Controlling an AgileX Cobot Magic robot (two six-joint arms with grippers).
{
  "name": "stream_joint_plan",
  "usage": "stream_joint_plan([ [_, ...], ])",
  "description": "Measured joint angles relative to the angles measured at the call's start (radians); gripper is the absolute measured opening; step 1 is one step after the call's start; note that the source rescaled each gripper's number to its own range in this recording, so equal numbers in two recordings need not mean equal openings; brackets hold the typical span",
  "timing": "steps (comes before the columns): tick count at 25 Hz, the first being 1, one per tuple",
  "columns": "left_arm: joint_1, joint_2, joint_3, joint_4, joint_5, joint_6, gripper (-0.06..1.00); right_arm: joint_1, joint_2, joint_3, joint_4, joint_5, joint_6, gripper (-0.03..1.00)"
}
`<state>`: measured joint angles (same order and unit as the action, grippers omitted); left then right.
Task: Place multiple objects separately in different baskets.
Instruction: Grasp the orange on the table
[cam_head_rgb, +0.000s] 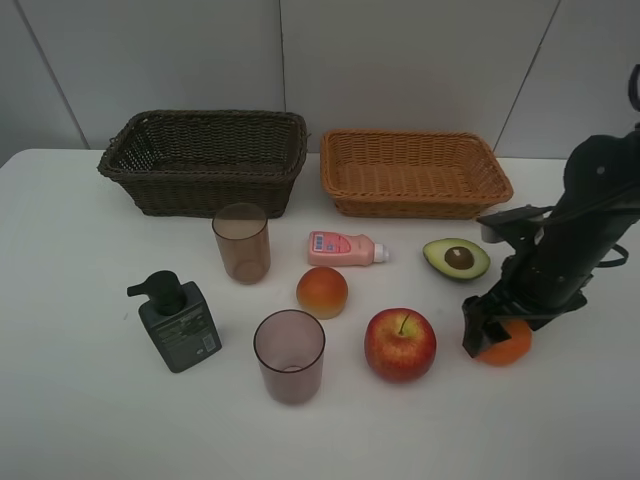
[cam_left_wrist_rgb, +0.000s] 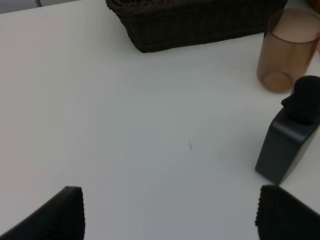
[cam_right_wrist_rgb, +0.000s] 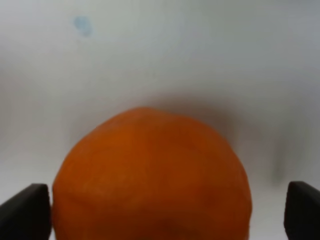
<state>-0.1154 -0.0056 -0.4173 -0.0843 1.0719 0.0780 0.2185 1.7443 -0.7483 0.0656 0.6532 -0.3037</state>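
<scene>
1. Two pairs of jaws are mine; both stand wide apart and neither holds a thing.
2. My right gripper (cam_right_wrist_rgb: 162, 212) is low over the orange tangerine (cam_head_rgb: 507, 343), which sits between its fingers (cam_right_wrist_rgb: 25, 212). One finger is just beside the skin and the other stands apart from it.
3. The tangerine rests on the white table (cam_head_rgb: 80, 400) at the near right. It is just right of the red apple (cam_head_rgb: 400, 343) and nearer than the avocado half (cam_head_rgb: 457, 258).
4. It is round, so I see no long axis, and I cannot tell where its stem end points.
5. My left gripper (cam_left_wrist_rgb: 170, 215) hangs over the table, left of the dark green pump bottle (cam_left_wrist_rgb: 287, 145).
</scene>
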Motion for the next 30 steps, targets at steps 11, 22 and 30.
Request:
stream_joint_plan([
  [11, 0.000, 0.000, 0.000, 0.000, 0.000, 0.000, 0.93, 0.000, 0.018, 0.000, 0.000, -0.006, 0.000, 0.93],
  [22, 0.000, 0.000, 0.000, 0.000, 0.000, 0.000, 0.93, 0.000, 0.041, 0.000, 0.017, -0.007, 0.000, 0.31],
  [30, 0.000, 0.000, 0.000, 0.000, 0.000, 0.000, 0.93, 0.000, 0.041, 0.000, 0.019, -0.007, 0.000, 0.31],
])
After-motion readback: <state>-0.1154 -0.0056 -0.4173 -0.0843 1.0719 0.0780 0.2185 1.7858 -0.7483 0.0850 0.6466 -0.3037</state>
